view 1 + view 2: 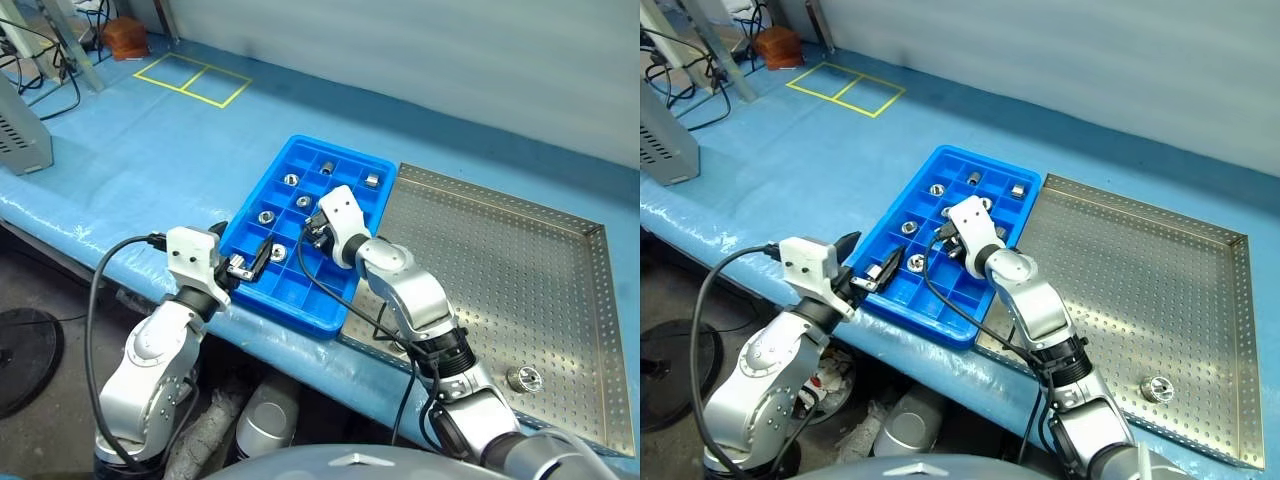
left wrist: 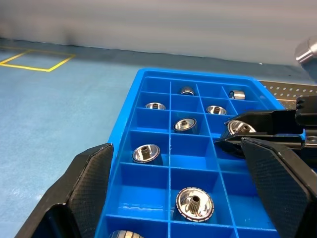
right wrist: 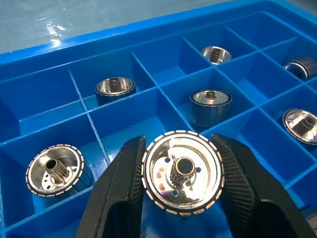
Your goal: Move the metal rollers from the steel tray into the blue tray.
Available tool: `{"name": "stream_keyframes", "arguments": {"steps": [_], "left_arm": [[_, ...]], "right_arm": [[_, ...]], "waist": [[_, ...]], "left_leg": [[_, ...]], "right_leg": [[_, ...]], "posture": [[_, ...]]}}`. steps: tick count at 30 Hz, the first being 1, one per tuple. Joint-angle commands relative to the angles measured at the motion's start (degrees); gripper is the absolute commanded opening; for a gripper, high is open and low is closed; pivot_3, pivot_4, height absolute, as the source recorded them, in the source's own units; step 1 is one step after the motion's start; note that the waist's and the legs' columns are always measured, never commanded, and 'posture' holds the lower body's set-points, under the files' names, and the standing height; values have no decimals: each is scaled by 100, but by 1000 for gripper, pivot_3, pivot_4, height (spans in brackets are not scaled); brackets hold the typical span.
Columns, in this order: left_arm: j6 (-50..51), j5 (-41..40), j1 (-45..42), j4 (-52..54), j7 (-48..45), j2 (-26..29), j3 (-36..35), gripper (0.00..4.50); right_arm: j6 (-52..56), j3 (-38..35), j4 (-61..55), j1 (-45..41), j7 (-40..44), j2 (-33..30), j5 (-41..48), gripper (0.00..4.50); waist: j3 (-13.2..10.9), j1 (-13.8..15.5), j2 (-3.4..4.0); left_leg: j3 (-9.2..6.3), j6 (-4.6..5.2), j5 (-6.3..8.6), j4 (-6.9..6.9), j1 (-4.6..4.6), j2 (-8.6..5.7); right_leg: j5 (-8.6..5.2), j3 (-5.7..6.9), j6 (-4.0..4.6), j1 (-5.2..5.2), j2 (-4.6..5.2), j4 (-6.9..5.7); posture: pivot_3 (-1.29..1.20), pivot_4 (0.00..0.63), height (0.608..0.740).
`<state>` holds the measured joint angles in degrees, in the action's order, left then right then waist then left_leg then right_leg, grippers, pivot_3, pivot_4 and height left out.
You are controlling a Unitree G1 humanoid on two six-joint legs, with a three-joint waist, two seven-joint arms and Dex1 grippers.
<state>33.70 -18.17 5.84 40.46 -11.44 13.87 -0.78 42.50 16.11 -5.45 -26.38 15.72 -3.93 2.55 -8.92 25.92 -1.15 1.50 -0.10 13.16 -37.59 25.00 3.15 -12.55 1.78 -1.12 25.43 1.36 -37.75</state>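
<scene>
The blue tray (image 1: 300,312) lies on the table left of the steel tray (image 1: 500,250). Several metal rollers sit in its compartments, for example one roller (image 1: 288,179) near the far end. My right gripper (image 1: 318,232) hovers over the tray's middle, shut on a flanged roller (image 3: 182,171) that faces the wrist camera. My left gripper (image 1: 250,262) stands open at the tray's near left edge, with nothing between its fingers (image 2: 84,188). One more roller (image 1: 524,378) rests on the steel tray's perforated floor near its front rim.
The table wears a blue cover (image 1: 150,170) with yellow tape squares (image 1: 193,78) at the far left. A grey box (image 1: 25,140) stands on the table's left end. Black cables (image 1: 110,270) hang from both arms.
</scene>
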Motion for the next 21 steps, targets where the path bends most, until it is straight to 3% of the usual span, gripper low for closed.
{"name": "stream_keyframes", "arguments": {"steps": [1,9,10,16,21], "left_arm": [[-3,-25,-57,51,-53,45,32,4500],[26,-58,-137,56,-150,154,17,4500],[32,-68,-165,47,-161,163,18,4500],[5,-160,-746,-373,-505,230,245,4500],[-85,-216,-1209,-912,-925,156,582,4500]], "right_arm": [[-163,-9,36,38,-110,131,-36,1705],[-28,-214,-339,99,-224,148,35,4319],[14,-236,-416,103,-248,144,37,4482],[835,-516,-1853,419,-328,-202,69,4482],[1899,-831,-3064,918,-549,-533,11,4482]], "waist": [[0,-11,0],[0,-22,1],[0,-30,1],[6,-198,9],[15,-648,20]], "left_leg": [[0,0,0,0,0,0],[-3,-1,0,-6,-1,0],[-4,-1,0,-6,0,0],[-17,-1,-1,-22,9,-2],[-20,0,-1,-39,17,-9]], "right_leg": [[0,0,0,0,0,0],[0,3,0,-3,0,-3],[0,3,1,-2,0,-3],[0,14,0,-8,0,-2],[1,11,0,-14,5,1]], "posture": [[468,150,740],[429,150,740],[429,150,740],[310,150,740],[178,150,740]]}}
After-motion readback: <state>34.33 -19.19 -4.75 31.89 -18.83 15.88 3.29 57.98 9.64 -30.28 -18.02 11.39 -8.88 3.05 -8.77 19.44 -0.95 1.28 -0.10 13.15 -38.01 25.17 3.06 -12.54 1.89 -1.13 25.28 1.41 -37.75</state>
